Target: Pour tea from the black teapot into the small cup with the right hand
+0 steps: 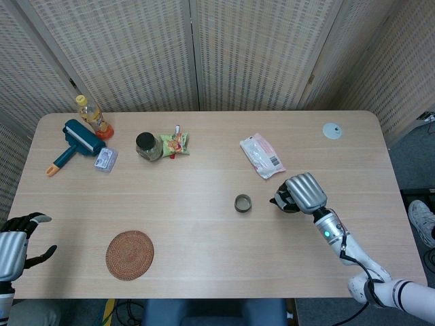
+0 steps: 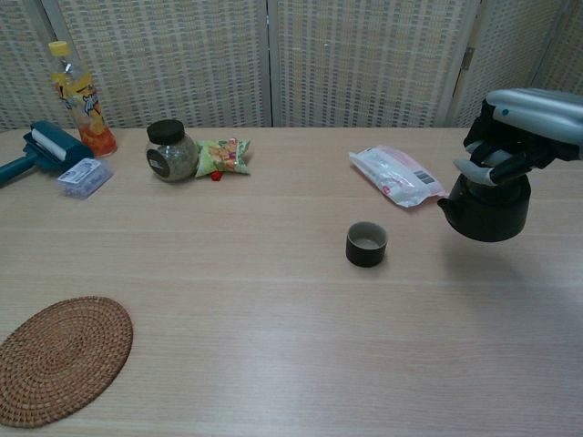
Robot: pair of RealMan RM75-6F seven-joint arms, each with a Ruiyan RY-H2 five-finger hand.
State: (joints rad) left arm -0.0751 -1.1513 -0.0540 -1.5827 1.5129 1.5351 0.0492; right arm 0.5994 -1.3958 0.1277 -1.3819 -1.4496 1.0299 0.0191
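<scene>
Toward the right side of the table, the right hand gripped the black teapot from above, fingers curled around its top, and held it clear of the wood with its spout turned toward the small cup. The cup stood upright near the middle of the table, a little apart from the teapot on the spout side. Just behind them lay a pink packet, and a small white disc sat near the far right corner. Along the far left edge were a jar, a snack bag, a bottle and a lint roller. A woven mat lay near the front left edge. The left hand hung off the left edge, fingers spread, holding nothing.
</scene>
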